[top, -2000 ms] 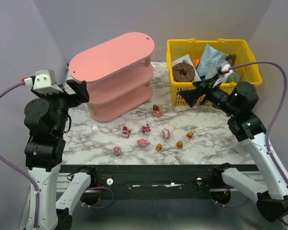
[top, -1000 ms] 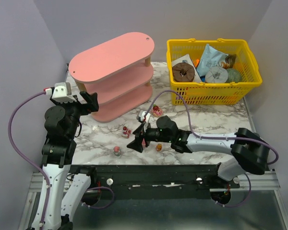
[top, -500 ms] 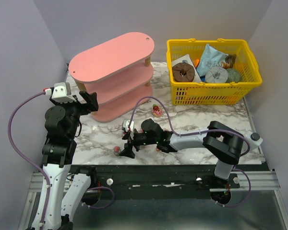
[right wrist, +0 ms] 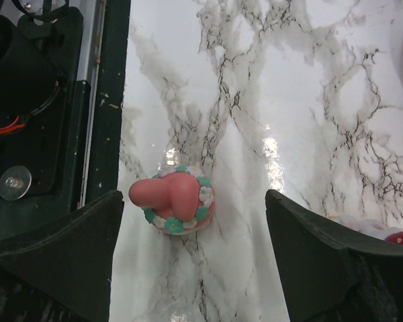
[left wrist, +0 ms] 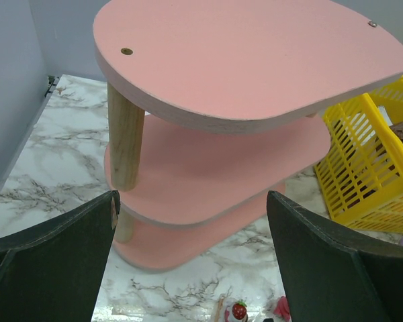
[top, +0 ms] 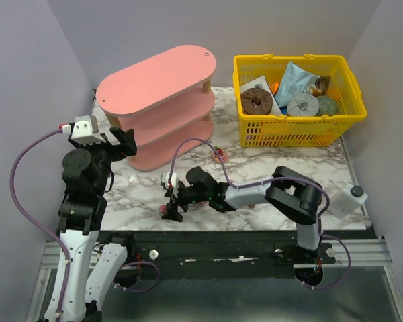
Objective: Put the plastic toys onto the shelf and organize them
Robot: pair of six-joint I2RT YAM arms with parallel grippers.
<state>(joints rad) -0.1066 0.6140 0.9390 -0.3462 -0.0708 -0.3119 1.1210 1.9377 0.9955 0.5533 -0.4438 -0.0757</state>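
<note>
The right hand (top: 172, 208) has swung down from the basket (top: 289, 131), so a pink toy (right wrist: 176, 199) now lies between its spread fingers.

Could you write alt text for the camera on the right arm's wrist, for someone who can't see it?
A small pink toy with a white and green beaded rim sits on a marble table, between the two open dark fingers of the right tool. A black frame runs along the left.

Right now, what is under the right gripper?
One pink toy with a green-and-white dotted rim sits on the marble table between the open fingers, touching neither. From above, the right gripper partly covers it.
</note>
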